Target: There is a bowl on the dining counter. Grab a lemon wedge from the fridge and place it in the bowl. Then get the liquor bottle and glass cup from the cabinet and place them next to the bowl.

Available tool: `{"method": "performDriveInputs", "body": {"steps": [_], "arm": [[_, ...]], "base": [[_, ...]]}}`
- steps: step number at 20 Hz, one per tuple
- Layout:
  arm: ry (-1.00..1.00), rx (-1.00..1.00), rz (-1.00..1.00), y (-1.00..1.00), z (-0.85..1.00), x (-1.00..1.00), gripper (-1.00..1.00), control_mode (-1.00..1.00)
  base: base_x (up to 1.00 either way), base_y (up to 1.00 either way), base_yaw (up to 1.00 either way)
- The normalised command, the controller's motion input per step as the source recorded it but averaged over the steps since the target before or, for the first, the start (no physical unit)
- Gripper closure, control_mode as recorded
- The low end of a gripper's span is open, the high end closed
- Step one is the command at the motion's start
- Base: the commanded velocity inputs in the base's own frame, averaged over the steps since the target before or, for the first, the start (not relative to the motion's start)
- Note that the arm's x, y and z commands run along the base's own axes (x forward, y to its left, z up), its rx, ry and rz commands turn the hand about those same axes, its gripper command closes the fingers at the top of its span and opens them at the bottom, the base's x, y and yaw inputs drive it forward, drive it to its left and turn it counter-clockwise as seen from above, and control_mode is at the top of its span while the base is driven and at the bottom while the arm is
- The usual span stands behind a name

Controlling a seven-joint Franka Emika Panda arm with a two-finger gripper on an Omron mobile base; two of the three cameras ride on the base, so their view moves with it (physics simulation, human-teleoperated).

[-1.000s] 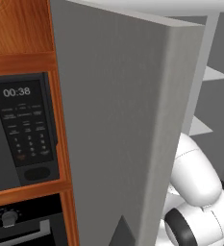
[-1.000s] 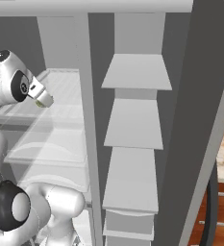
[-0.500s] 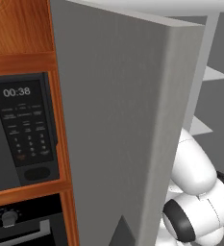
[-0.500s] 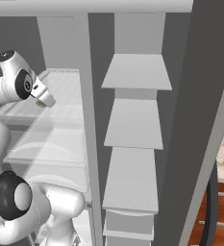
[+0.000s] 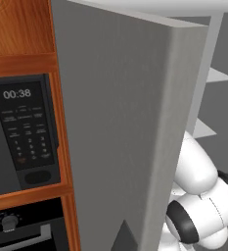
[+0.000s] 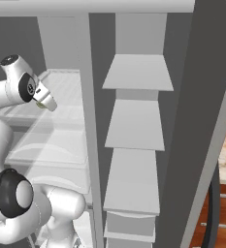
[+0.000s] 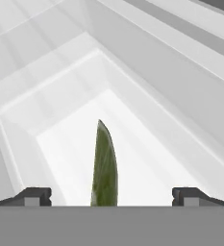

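Gripper (image 7: 111, 197) is spread wide, holding nothing, inside the fridge. In the hand view the lemon wedge (image 7: 104, 166) stands on edge between the two finger tips (image 7: 34, 196), a thin dark green sliver on the white floor of a fridge tray (image 7: 147, 158). It sits a bit left of centre, not touching either tip as far as can be told. In the right base view the hand (image 6: 42, 98) hangs over the upper glass shelf (image 6: 61, 92) in the fridge's left compartment, with a speck of green at its tip. The left base view has the open fridge door (image 5: 120, 127) in front, the microwave (image 5: 22, 132) to its left and the arm's elbow (image 5: 198, 196) low right.

Step judged: lining up to pinch the wedge, not yet closed.

Risks: the wedge is narrow and upright, so closing off-centre could tip it flat or flick it deeper into the tray. Going too low could ram the tips into the tray floor. Pulling out carelessly could knock the arm on the shelf edge or door.
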Motion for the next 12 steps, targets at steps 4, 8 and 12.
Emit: {"method": "performDriveInputs", "body": {"steps": [4, 8, 12], "arm": [[0.01, 0.0, 0.0, 0.03, -0.31, 0.05, 1.0, -1.0], [0.0, 0.0, 0.0, 0.0, -0.13, 0.02, 1.0, -1.0], [0.0, 0.0, 0.0, 0.0, -0.09, 0.0, 1.0, -1.0]], "base": [[0.0, 0.0, 0.0], [0.0, 0.0, 0.0], [0.0, 0.0, 0.0]]}}
